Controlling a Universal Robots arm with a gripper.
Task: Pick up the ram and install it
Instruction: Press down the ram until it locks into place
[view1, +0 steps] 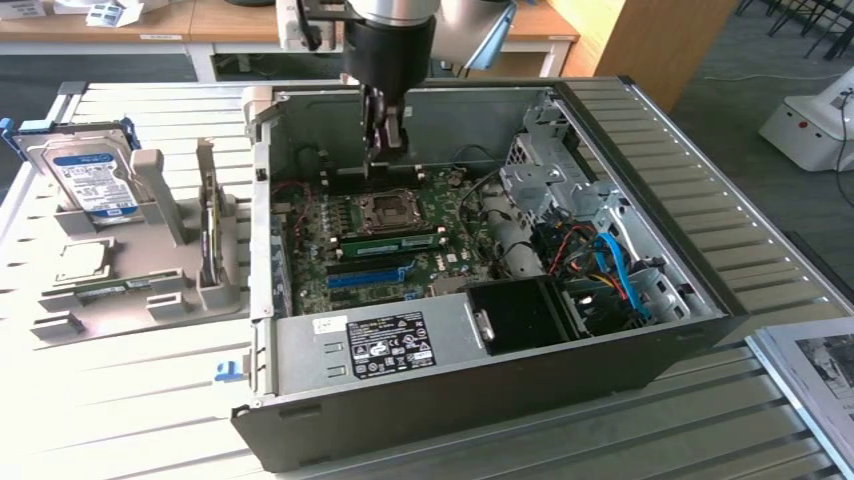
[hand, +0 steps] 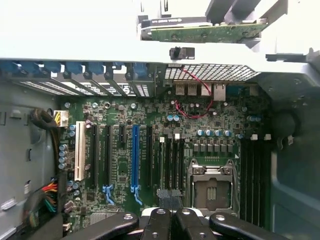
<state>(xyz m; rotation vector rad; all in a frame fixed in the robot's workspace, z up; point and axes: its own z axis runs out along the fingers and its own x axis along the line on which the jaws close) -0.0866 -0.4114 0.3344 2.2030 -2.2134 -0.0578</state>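
A ram stick (view1: 388, 241), green with a white label, stands in a black motherboard slot between the CPU socket (view1: 388, 207) and the bright blue slot strip (view1: 367, 272). My gripper (view1: 390, 153) hangs inside the open computer case, above the far side of the CPU socket and clear of the stick. Its fingers are shut and I see nothing between them. In the wrist view the gripper (hand: 168, 199) points down at the motherboard, over the long black slots (hand: 172, 165) beside the CPU socket (hand: 212, 187).
The case walls (view1: 641, 180) ring the motherboard, and cables and a drive cage fill the exterior view's right. A grey holder (view1: 127, 310) outside the case carries a hard drive (view1: 88, 178), an upright green card (hand: 205, 31) and a thin green strip (view1: 100, 290).
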